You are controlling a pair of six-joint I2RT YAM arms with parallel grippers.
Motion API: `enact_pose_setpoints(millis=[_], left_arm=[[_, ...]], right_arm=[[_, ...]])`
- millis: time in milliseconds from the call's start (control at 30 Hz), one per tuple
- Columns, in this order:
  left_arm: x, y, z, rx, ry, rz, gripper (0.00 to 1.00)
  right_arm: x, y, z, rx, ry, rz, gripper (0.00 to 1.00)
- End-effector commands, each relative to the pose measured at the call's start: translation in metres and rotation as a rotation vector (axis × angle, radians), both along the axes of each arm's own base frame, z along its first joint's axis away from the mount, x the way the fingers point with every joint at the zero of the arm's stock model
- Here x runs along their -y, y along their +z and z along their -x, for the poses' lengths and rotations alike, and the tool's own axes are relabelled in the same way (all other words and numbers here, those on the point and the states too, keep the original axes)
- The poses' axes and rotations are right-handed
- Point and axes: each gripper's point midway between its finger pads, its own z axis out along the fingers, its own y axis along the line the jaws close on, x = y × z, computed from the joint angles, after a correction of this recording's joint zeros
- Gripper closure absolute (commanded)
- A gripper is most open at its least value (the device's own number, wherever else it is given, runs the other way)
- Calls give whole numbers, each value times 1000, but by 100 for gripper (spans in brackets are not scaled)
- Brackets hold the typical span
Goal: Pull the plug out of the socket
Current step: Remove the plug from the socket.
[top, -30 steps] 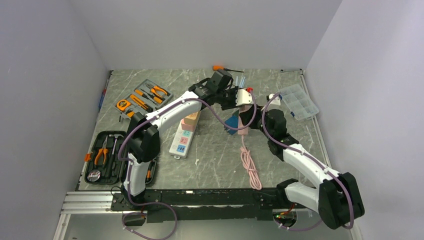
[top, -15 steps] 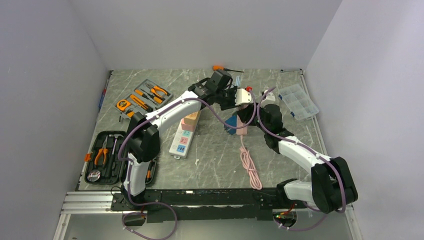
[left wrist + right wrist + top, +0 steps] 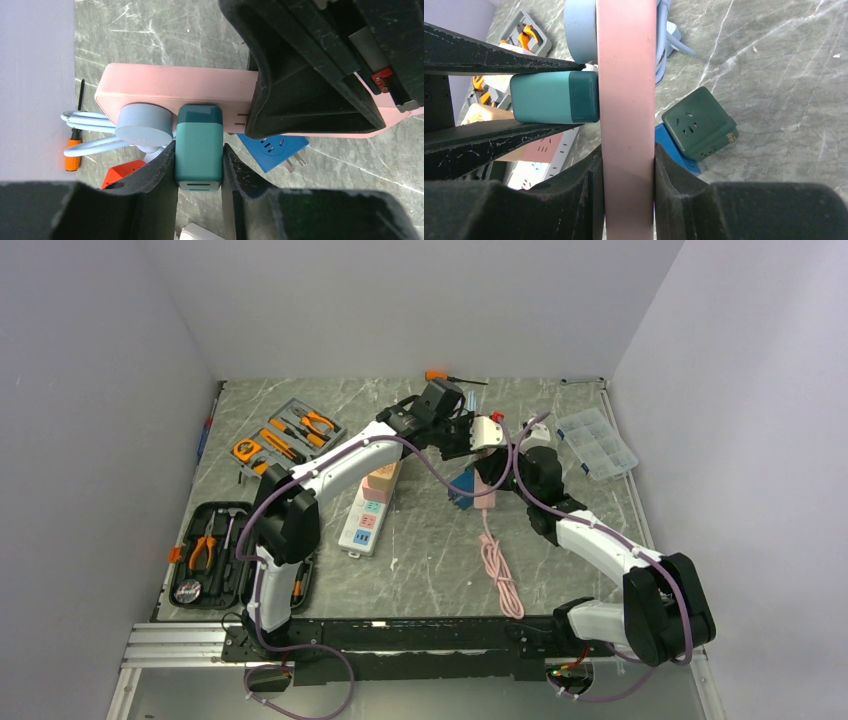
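A teal plug (image 3: 198, 145) sits in the side of a pink power strip (image 3: 175, 85), seated flush against it. My left gripper (image 3: 198, 155) is shut on the teal plug, one finger on each side. My right gripper (image 3: 626, 160) is shut on the pink strip (image 3: 626, 100) and holds it above the table; the teal plug (image 3: 551, 97) sticks out to its left. In the top view the left gripper (image 3: 478, 435) and right gripper (image 3: 492, 472) meet at the table's middle back. A light blue round plug (image 3: 144, 122) sits in the strip beside the teal one.
A blue adapter (image 3: 272, 150) and a dark green socket cube (image 3: 699, 122) lie on the table below the strip. The strip's pink cable (image 3: 497, 570) trails toward me. A white power strip (image 3: 365, 515), tool cases (image 3: 285, 435), a clear organizer box (image 3: 597, 442) and an orange screwdriver (image 3: 440, 376) lie around.
The right arm has shifted left and a little farther back, toward the left gripper, then barely moved. The left arm has not visibly moved.
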Motion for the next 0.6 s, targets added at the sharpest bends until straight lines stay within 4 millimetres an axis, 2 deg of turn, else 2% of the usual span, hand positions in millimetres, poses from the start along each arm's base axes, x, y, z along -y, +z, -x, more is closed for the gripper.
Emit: enact_pose_setpoints(millis=[0, 267, 567], left_arm=[[-9, 62, 15, 47, -25, 91, 100], [-35, 71, 8, 69, 21, 63, 100], [-55, 71, 1, 49, 60, 48, 100]], right_arm=[[54, 1, -19, -5, -239, 76, 100], [88, -15, -18, -76, -376, 127, 100], [106, -32, -14, -155, -454, 166, 100]])
